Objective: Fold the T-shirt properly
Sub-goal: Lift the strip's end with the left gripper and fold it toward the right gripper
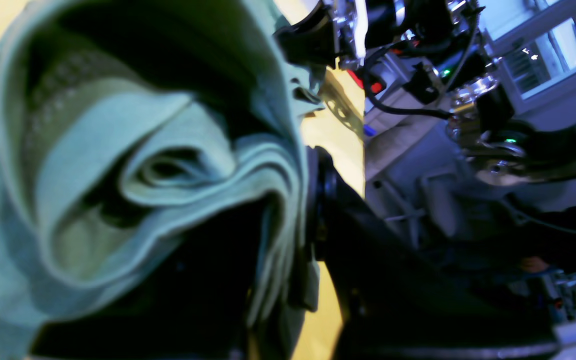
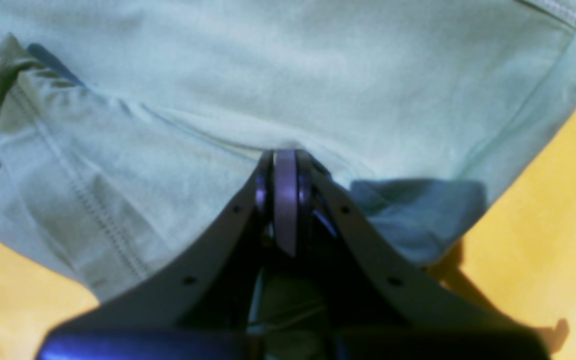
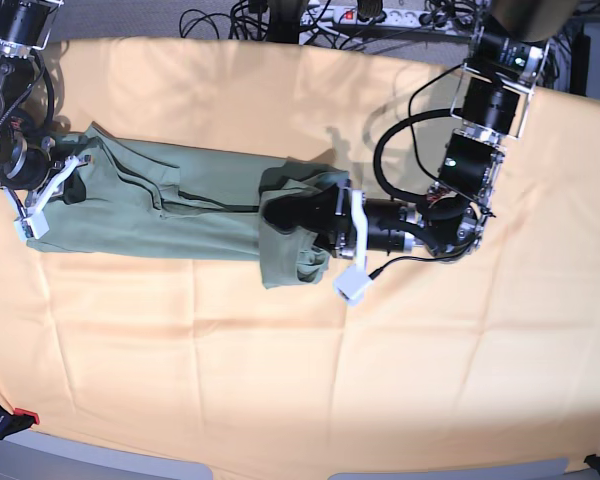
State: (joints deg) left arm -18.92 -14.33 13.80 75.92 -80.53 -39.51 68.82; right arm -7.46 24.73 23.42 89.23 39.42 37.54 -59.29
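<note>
Both grippers clamp the T-shirt (image 3: 170, 205), stretched long across the yellow cloth (image 3: 300, 370): the left gripper (image 3: 285, 215) grasps its bunched end mid-table, the right gripper (image 2: 284, 157) pinches the far edge.

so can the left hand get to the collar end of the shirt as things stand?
Probably not: the left hand is shut on a bunched end of the T-shirt, and the far end sits under the right hand.
</note>
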